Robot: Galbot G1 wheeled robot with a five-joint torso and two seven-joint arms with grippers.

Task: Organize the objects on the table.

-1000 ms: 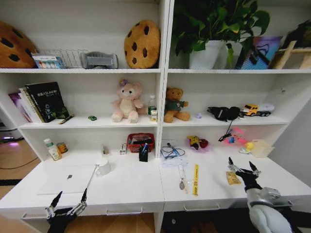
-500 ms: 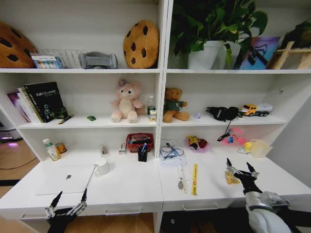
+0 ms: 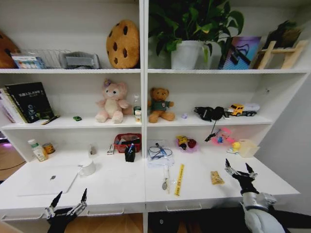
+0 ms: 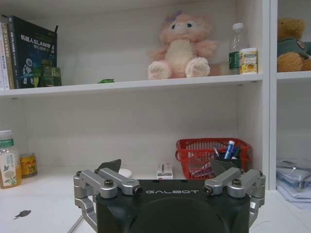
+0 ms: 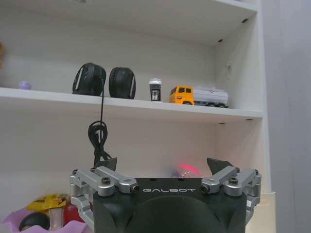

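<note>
A silver laptop [image 3: 48,180] lies shut on the left of the white table [image 3: 121,189]. A black cup of blue pens [image 3: 129,154] stands by a red basket [image 3: 127,141]. On the shelf above lie a tiny green item [image 3: 77,118] [image 4: 106,80] and a black pen [image 3: 50,119]. My left gripper [image 3: 70,197] [image 4: 167,167] hangs open at the table's front edge, below the laptop. To the right of a snack packet [image 3: 216,177], my right gripper [image 3: 237,167] [image 5: 163,165] is open and holds nothing.
A white mug [image 3: 87,168] stands beside the laptop. Papers with a cable [image 3: 159,154], a spoon [image 3: 165,179] and a yellow ruler [image 3: 179,179] lie mid-table. Bottles [image 3: 34,149] stand at the back left, a clear box [image 3: 247,148] at the back right. Plush toys [image 3: 111,102] fill the shelves.
The whole picture has slid left, so the camera has turned or moved to the right. Both grippers stay open, and nothing on the table has moved.
</note>
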